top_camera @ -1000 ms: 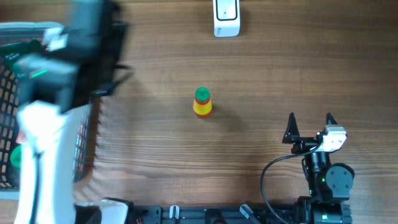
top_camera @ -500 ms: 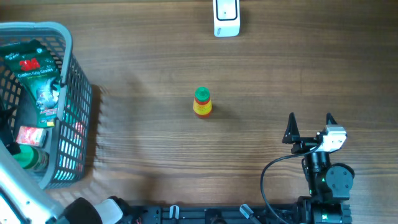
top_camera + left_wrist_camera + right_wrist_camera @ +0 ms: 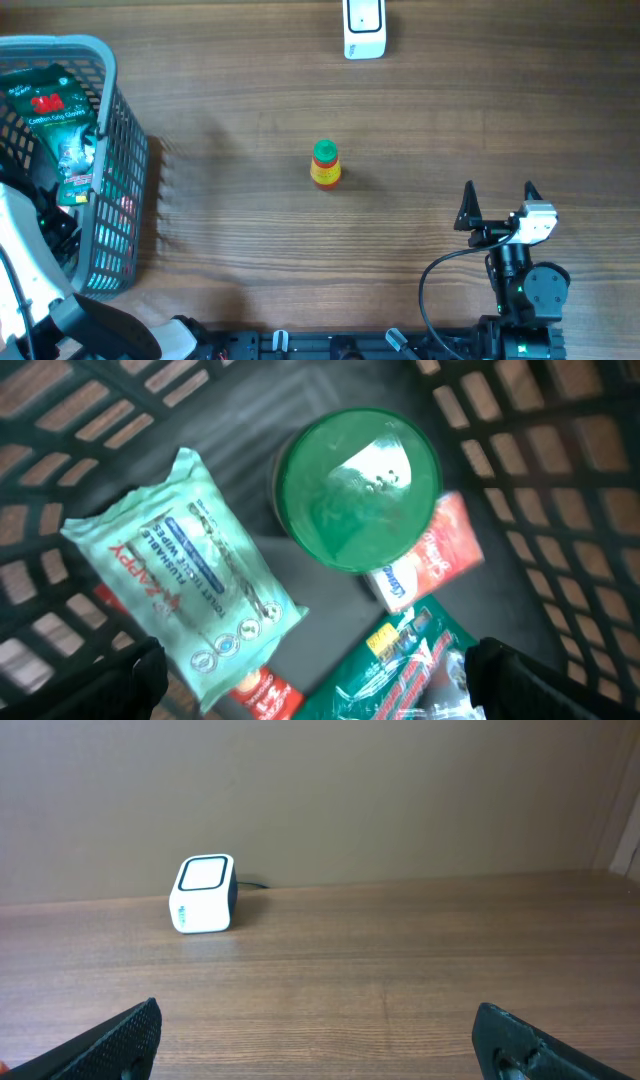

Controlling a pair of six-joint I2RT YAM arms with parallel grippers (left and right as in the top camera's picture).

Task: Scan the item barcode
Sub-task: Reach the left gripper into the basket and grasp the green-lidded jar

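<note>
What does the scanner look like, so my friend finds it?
On the wooden table, look along the far edge, away from the grey basket. The scanner is the small white box there, unlike the green-and-yellow item mid-table.

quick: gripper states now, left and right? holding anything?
Left gripper: open, holding nothing, down inside the basket above the items.
Right gripper: open, holding nothing, over bare table.

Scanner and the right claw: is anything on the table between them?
No. Only bare table lies between the scanner and the right gripper, plain in the right wrist view; the overhead view agrees.
</note>
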